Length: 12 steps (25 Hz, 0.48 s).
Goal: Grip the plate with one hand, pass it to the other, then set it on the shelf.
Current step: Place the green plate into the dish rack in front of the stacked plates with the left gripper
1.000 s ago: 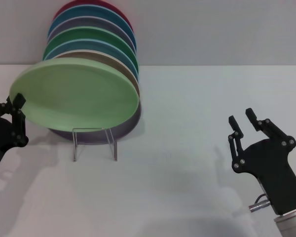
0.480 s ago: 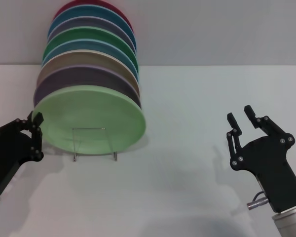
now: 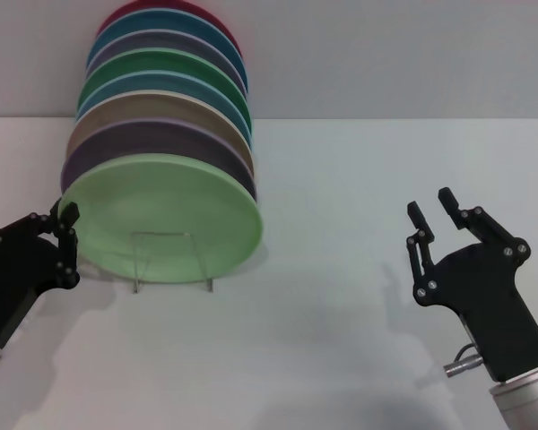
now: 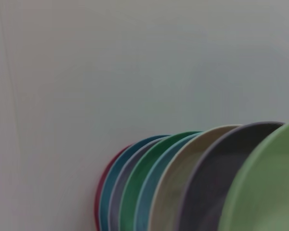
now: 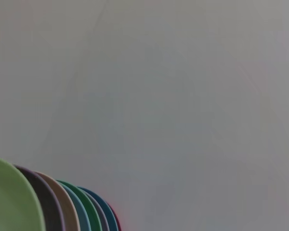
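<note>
The pale mint-green plate stands on edge on the wire shelf, leaning back as the front plate of a row. My left gripper is at the plate's left rim with its fingers around the rim. The plate also shows in the left wrist view and in the right wrist view. My right gripper is open and empty, well to the right of the plates, above the table.
Behind the mint plate stand several plates on edge: a lilac one, a tan one, then blue, emerald-green and dark red ones against the back wall. A white table stretches between the plates and my right gripper.
The plate has come down from a raised, tilted hold onto the shelf against the row. My left gripper came down with it. My right gripper has drifted slightly left.
</note>
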Each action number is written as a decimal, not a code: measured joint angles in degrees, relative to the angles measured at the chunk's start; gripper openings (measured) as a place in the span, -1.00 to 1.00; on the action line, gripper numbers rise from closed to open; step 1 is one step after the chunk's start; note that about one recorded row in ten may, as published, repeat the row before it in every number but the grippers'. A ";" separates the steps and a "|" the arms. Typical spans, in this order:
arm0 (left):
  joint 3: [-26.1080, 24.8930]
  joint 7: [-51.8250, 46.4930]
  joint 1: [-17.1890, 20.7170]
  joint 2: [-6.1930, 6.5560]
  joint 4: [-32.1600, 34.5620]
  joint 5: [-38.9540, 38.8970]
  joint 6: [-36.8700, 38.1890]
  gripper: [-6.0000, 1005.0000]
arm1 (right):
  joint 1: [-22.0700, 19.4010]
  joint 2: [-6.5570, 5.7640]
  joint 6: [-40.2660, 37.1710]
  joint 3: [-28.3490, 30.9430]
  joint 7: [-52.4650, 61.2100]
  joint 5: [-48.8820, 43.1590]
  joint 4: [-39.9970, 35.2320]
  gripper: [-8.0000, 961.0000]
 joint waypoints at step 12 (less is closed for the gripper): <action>-0.24 0.55 4.47 -0.01 -2.01 -0.16 5.05 -0.53 | 0.71 0.00 1.39 4.34 0.58 0.00 -0.78 -0.43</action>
